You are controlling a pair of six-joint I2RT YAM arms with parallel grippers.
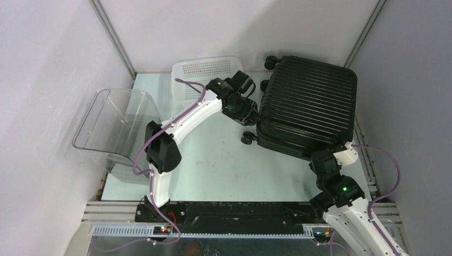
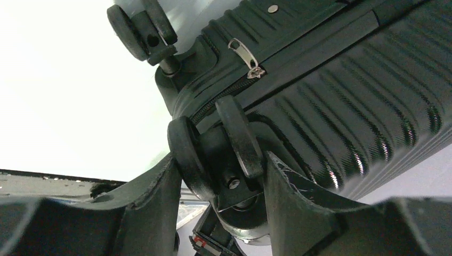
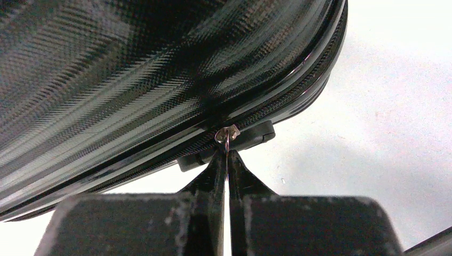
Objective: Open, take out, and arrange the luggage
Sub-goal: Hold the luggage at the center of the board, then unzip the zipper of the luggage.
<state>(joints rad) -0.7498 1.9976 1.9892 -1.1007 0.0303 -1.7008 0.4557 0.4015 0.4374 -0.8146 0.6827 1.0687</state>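
Ribbed black hard-shell suitcase [image 1: 312, 109] is noted still zipped: metal zipper pull [image 3: 226, 136] is clamped by right tool [image 3: 226, 160], caster wheel [image 2: 240, 133] straddled by left tool [image 2: 221, 160], grip indeterminate; unpacking remains.

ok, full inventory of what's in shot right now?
black ribbed hard-shell suitcase: one, black, closed, lying flat, far right of the table
black caster wheels: several, black, suitcase's left side
silver zipper pulls: two seen, silver, one near the wheels, one on the suitcase's near edge
white perforated plastic basket: one, white, far centre, left of the suitcase
clear plastic bin: one, transparent, left side
pale table: one, pale green-white
left gripper: fingers flank one caster wheel, grip unclear
right gripper: shut on one silver zipper pull
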